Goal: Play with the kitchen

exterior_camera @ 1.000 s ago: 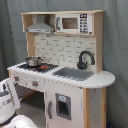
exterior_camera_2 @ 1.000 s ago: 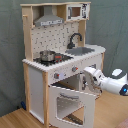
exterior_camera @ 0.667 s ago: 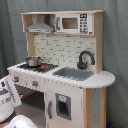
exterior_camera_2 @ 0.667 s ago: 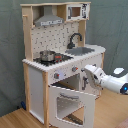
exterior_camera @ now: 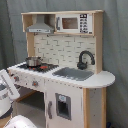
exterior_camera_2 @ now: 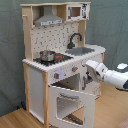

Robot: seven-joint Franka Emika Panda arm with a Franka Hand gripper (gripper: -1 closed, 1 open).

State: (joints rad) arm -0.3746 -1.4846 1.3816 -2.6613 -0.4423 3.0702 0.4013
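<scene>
At the front edge of the kitchen (exterior_camera_2: 60,60), in the second exterior view, the gripper (exterior_camera_2: 86,76) sits just beside the knob panel, under the counter near the sink — whether its fingers are apart or together I cannot tell, since they are lost against the white cabinet. Behind it the white arm (exterior_camera_2: 112,75) reaches in from the second exterior view's right; compared with a second ago it has drawn a little away from the cabinet and sits slightly higher. Below the gripper the oven door (exterior_camera_2: 72,102) hangs open, swung out toward the camera, much as it did before. On the stovetop the pot (exterior_camera_2: 47,55) stands unmoved, with the black faucet (exterior_camera_2: 75,40) and the sink (exterior_camera_2: 82,50) further along. In the first exterior view only part of the arm (exterior_camera: 7,90) shows at the first exterior view's left edge — higher in the picture than earlier — while the kitchen fills the middle, range hood (exterior_camera: 40,25) and microwave (exterior_camera: 74,23) on top.
</scene>
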